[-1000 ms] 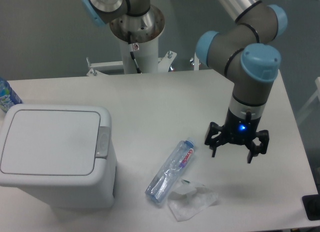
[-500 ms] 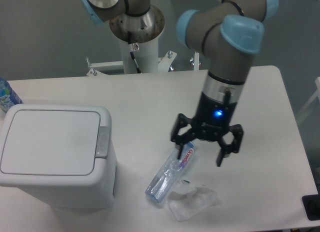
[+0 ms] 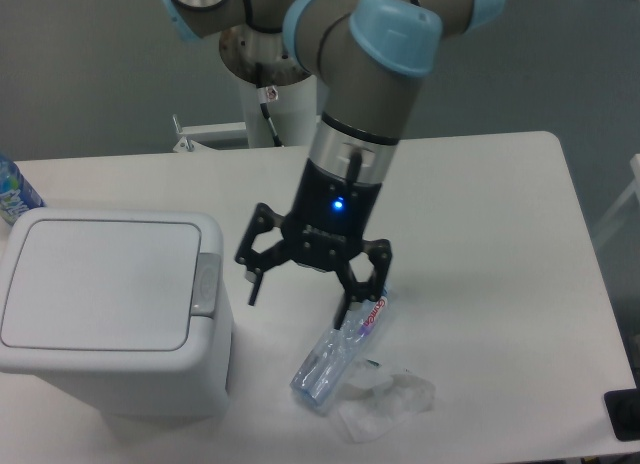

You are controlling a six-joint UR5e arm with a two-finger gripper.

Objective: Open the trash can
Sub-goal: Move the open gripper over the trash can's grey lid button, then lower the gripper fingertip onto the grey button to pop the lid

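The trash can (image 3: 110, 314) is a large boxy white bin at the left of the table. Its flat lid (image 3: 100, 282) lies shut, and the grey push-button latch (image 3: 207, 284) sits at the lid's right edge. My gripper (image 3: 298, 299) hangs open and empty over the table, a short way right of the latch and not touching the bin. Its right fingertip is high above the top of the crushed bottle.
A crushed clear plastic bottle (image 3: 340, 349) with a red label lies right of the bin. A crumpled clear wrapper (image 3: 385, 402) lies by its lower end. A blue-labelled bottle (image 3: 14, 194) peeks in at the left edge. The arm's white pedestal (image 3: 272, 94) stands behind the table.
The arm has swung left across the table, carrying the open gripper from the right side past the crushed bottle to near the bin's latch. The bin and bottle have not moved.
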